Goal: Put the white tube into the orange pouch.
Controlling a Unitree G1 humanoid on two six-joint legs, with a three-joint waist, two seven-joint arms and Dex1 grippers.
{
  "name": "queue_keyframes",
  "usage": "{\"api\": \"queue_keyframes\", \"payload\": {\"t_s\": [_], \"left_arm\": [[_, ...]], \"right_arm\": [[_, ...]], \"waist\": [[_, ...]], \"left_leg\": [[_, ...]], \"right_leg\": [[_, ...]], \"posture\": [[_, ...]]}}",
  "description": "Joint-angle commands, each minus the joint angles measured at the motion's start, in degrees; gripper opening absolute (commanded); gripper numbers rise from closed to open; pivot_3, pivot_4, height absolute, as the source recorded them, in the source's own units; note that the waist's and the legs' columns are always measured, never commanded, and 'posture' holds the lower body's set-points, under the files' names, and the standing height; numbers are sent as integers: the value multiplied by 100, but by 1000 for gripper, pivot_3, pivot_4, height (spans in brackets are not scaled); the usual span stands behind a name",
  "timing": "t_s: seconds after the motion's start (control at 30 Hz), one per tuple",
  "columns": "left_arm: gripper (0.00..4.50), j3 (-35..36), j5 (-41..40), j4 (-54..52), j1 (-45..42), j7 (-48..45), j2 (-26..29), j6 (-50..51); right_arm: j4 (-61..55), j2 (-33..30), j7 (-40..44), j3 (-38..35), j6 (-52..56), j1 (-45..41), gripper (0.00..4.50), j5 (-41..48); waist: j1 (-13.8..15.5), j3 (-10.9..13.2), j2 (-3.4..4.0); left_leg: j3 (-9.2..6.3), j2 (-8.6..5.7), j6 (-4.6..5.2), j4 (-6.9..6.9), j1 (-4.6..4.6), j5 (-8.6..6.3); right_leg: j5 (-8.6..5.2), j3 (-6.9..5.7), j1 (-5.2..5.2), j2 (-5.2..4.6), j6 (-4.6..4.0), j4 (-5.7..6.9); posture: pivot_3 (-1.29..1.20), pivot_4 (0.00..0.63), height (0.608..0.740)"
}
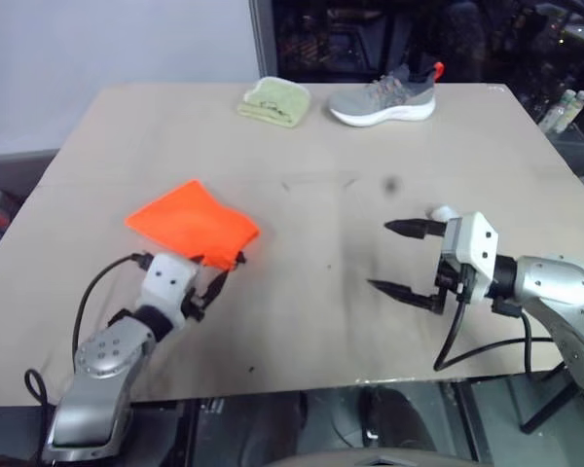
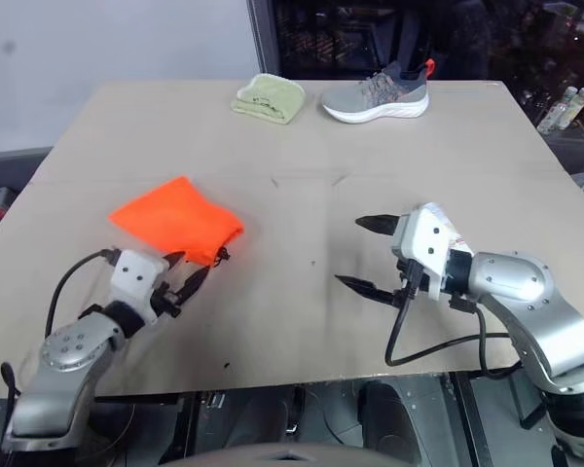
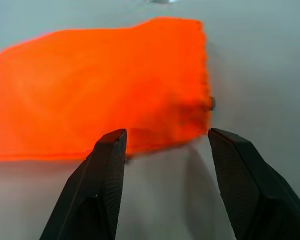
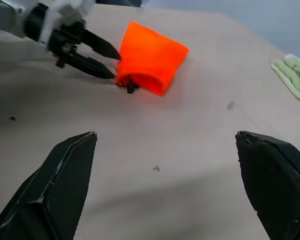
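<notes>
orange pouch (image 1: 193,223) lies flat, bright and slightly rumpled, on the table's (image 1: 302,321) left side, dark cord at its near end; left gripper (image 1: 206,284) at that end, jaws parted, holding nothing; right gripper (image 1: 397,257) points left, wide open, empty; white tube (image 1: 442,211) just beyond it.

The pouch (image 1: 193,224) lies on the table's (image 1: 311,302) left, cloth (image 1: 273,101) and shoe (image 1: 384,98) at its far edge.

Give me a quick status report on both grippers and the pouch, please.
Left gripper open at the orange pouch, not gripping. Right gripper wide open, empty. White tube just behind the right gripper. Nothing between them.
</notes>
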Motion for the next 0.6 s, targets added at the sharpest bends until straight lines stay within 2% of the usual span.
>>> {"api": "queue_keyframes", "payload": {"t_s": [0.03, 0.23, 0.4, 0.5, 0.6], "left_arm": [[2660, -363, 371, -328, -270, 222, -51, 32], [2660, -833, 965, -493, -630, 556, -113, 293], [2660, -1094, 1511, -840, -1077, 807, -96, 1225], [2660, -1152, 1747, -945, -1266, 792, 20, 1424], [1840, -1183, 1895, -1034, -1379, 737, 130, 1687]], "right_arm": [[-38, 9, 47, 8, -124, -102, 4500, -9], [-75, 0, 25, -21, -117, -68, 4500, -22], [-156, -11, -53, -74, -85, 4, 4500, -23], [-174, -12, -88, -81, -70, 25, 4500, -14], [-174, -7, -113, -77, -70, 43, 4500, -14]], "waist": [[-2, 0, 0], [-12, 0, 0], [-5, 0, 0], [-25, 0, 0], [-23, 1, 1]], "left_leg": [[1, 0, 0, 0, -1, 0], [-1, -2, 0, 0, -3, 0], [-1, -3, 0, 5, -4, 0], [-1, -5, 0, 11, -8, 0], [0, -4, 0, 11, -8, 1]], "right_leg": [[0, 1, 0, 0, 0, 0], [1, 1, -3, 2, 0, 2], [2, -2, 0, 3, 1, 5], [5, -7, -1, 4, 7, 7], [5, -6, -3, 6, 8, 9]], "posture": [[0, 150, 740], [0, 150, 740], [0, 150, 740], [0, 150, 740], [0, 150, 740]]}}
